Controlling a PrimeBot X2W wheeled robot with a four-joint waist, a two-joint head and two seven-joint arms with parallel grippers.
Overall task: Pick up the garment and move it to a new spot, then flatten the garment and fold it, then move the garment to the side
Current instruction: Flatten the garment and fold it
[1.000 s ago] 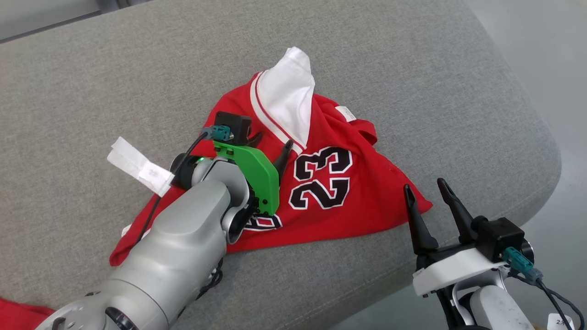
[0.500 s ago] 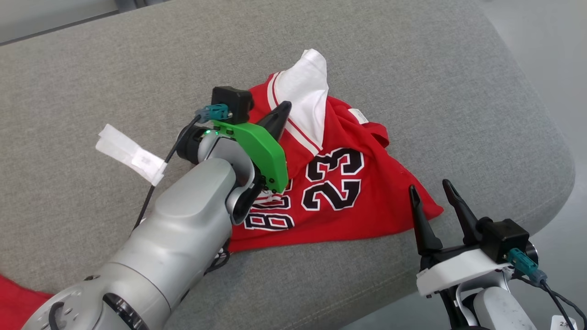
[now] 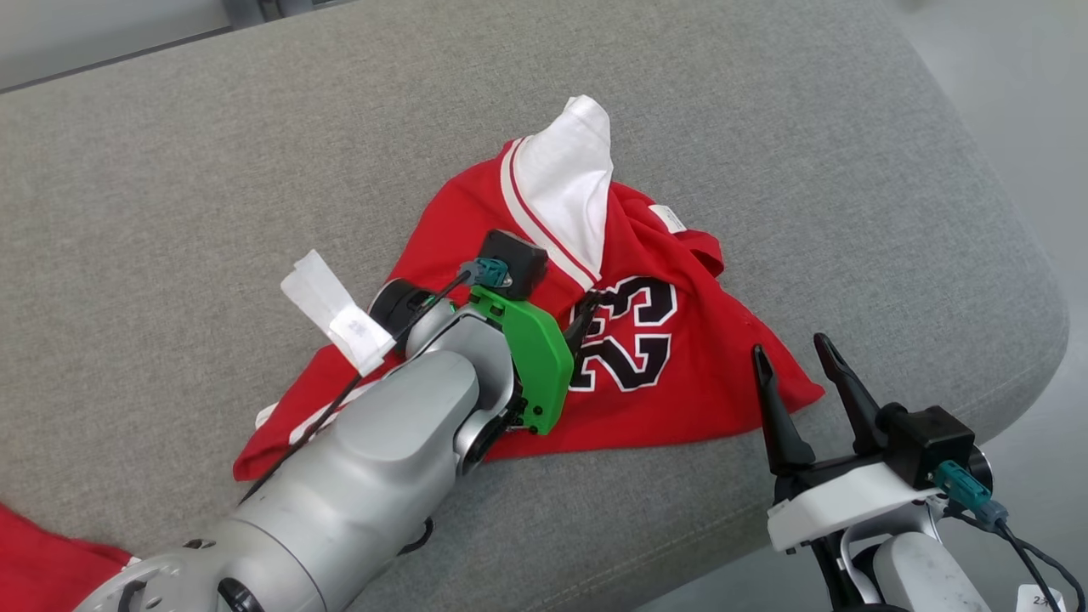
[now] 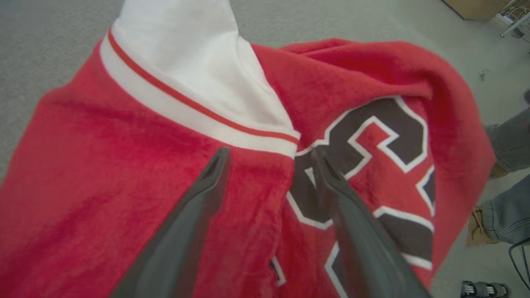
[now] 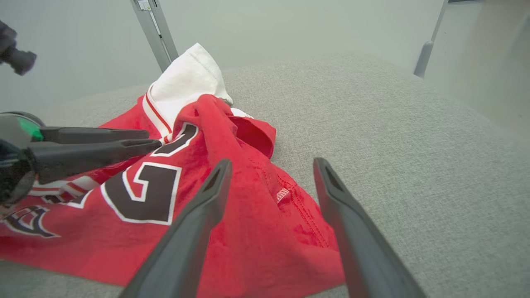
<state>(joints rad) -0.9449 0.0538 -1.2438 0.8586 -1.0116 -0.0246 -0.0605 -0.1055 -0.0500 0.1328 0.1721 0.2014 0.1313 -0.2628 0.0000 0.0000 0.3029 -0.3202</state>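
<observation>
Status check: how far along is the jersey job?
Done: nothing visibly; the red number-23 fabric jersey lies bunched, unfolded, on the grey upholstered cushion. In hand: the left claw, open, sits over its white striped trim; the right claw hovers open by its near corner. Left: flattening, folding, moving aside.

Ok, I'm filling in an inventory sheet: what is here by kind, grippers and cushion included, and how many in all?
1 cushion
1 jersey
1 red cloth at the near left corner, kind unclear
2 grippers: left gripper, right gripper
Total: 5
</observation>
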